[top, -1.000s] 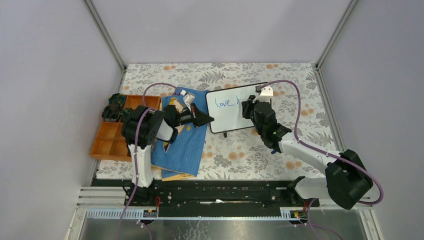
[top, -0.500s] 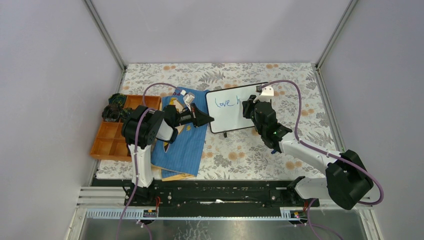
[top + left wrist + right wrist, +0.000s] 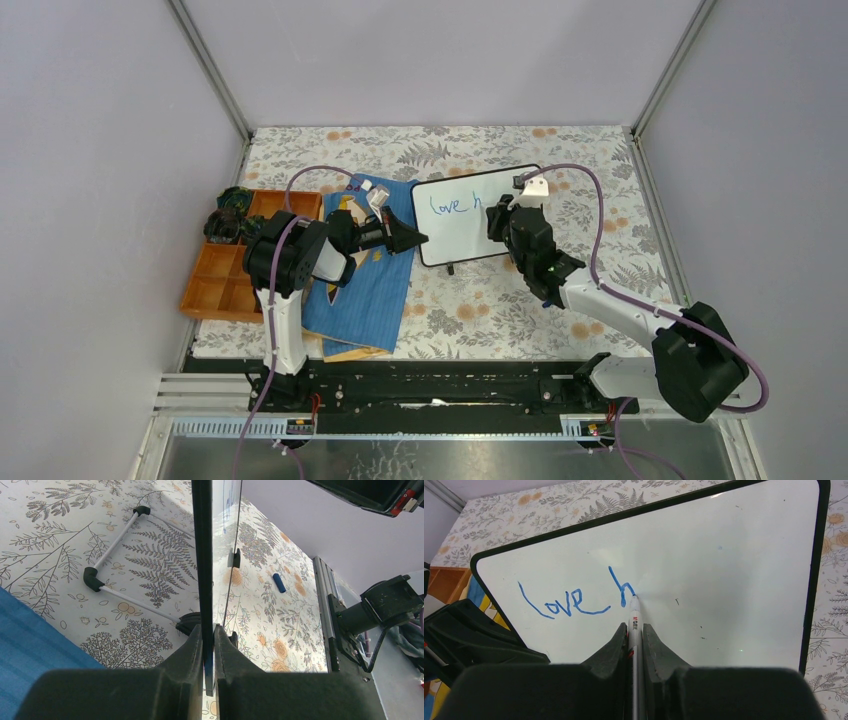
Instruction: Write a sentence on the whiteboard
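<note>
- Count: one small white rectangular whiteboard (image 3: 470, 238) with a thin black frame and rounded corners; one white-barrelled pen (image 3: 634, 614); two black grippers; one blue cloth; one orange compartmented tray (image 3: 215, 285).
- The whiteboard stands tilted on the floral-patterned table cover (image 3: 470, 310), mid-table, between the two arms. Behind it, a stand (image 3: 117, 542) of white rods with black corner joints rests on the cover.
- The blue handwritten sentence (image 3: 574, 600) is on the board's left half, in a single line. It counts one whole word, "love", and one further letter, "h".
- Left gripper (image 3: 208, 645): narrow, jaws pinched on the board's black frame at its left edge. The wrist view shows the frame edge-on between the fingers.
- Right gripper (image 3: 635, 628): narrow, jaws clamped on the pen barrel, which points up at the board face.
- The pen tip touches the board at the lower right end of the "h". The writing therefore lies just above and left of the right gripper; the board face to the right of the tip is unwritten.
- The cloth lies flat beneath the left arm, just left of the board; the tray sits beyond it at the table's left edge.
- One small blue cap-like piece (image 3: 280, 582) lies on the cover in front of the board, apart from it.
</note>
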Tool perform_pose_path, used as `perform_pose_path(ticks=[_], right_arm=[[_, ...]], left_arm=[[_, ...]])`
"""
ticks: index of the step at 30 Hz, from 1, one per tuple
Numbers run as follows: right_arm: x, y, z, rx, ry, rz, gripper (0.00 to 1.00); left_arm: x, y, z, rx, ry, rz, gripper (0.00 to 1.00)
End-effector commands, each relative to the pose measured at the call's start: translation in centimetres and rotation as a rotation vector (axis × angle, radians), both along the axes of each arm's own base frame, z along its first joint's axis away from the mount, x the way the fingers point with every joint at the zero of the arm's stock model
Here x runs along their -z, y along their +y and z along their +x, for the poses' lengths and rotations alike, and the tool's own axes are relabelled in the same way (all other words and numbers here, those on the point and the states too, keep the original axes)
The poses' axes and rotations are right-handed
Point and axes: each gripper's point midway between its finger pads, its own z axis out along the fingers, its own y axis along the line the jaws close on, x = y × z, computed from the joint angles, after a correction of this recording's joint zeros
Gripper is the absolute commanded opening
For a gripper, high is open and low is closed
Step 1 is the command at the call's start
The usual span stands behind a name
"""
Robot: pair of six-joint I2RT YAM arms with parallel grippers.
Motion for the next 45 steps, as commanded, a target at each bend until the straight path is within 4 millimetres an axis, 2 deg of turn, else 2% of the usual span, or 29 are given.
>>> perform_pose_path(ticks=[1, 6, 10, 15, 26, 37, 45], right_arm=[[0.1, -0.8, -0.1, 0.020, 0.008, -0.008, 0.00], [0.1, -1.0, -0.3, 0.024, 0.010, -0.004, 0.00], [-1.4, -1.3, -0.7, 0.026, -0.022, 0.019, 0.00], [-2.4, -1.7, -0.9, 0.036, -0.041, 0.026, 0.00], [-3.5, -0.9, 0.2, 0.031, -0.071, 0.048, 0.00], [-3.5, -0.3, 0.9, 0.031, -0.074, 0.047, 0.00], [-3.2, -1.0, 1.2, 0.064, -0.069, 0.023, 0.00]], left_arm=[[4.2, 1.2, 0.0, -0.054, 0.097, 0.074, 0.00], [4.2, 1.3, -0.1, -0.054, 0.099, 0.074, 0.00], [4.1, 1.2, 0.0, -0.053, 0.095, 0.074, 0.00], [4.2, 1.2, -0.1, -0.053, 0.099, 0.075, 0.00], [4.2, 1.2, -0.1, -0.054, 0.100, 0.074, 0.00], [4.2, 1.3, -0.1, -0.054, 0.099, 0.075, 0.00], [4.3, 1.3, -0.1, -0.053, 0.100, 0.076, 0.00]])
